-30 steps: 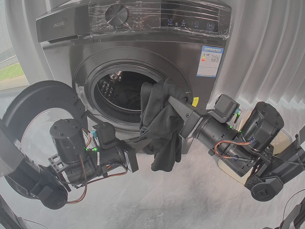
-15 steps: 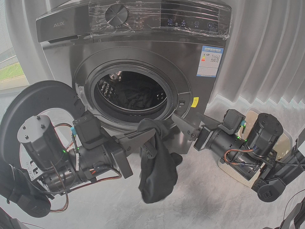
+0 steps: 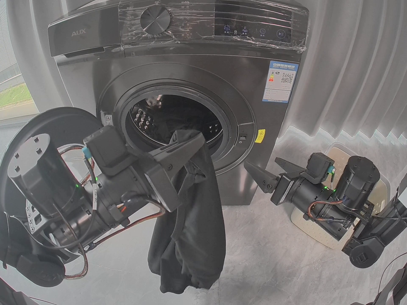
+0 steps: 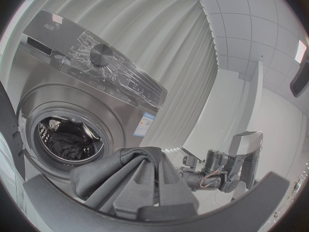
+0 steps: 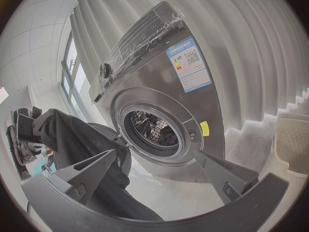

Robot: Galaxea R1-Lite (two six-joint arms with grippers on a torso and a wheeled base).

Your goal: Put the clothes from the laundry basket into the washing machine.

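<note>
Short logo [image 3: 78, 33] on the washer [image 3: 178, 70], well above and to the left of my left claw [image 3: 200, 137]. Blue-white label [image 3: 280, 81] w/ QR code and colour bars sits above my right claw [image 3: 261, 162]; its txt is too small for me to read. Small yellow sticker [image 3: 260, 136] is just above that claw. Lit icons [image 3: 254, 31] on the ctrl panel [image 3: 190, 22], high above both claws; no legible nos.

Laundry basket [image 3: 304, 228] largely behind the right arm [image 3: 360, 178]; lower rim of the drum opening [image 3: 169, 115] behind the dark garment [image 3: 190, 234].
</note>
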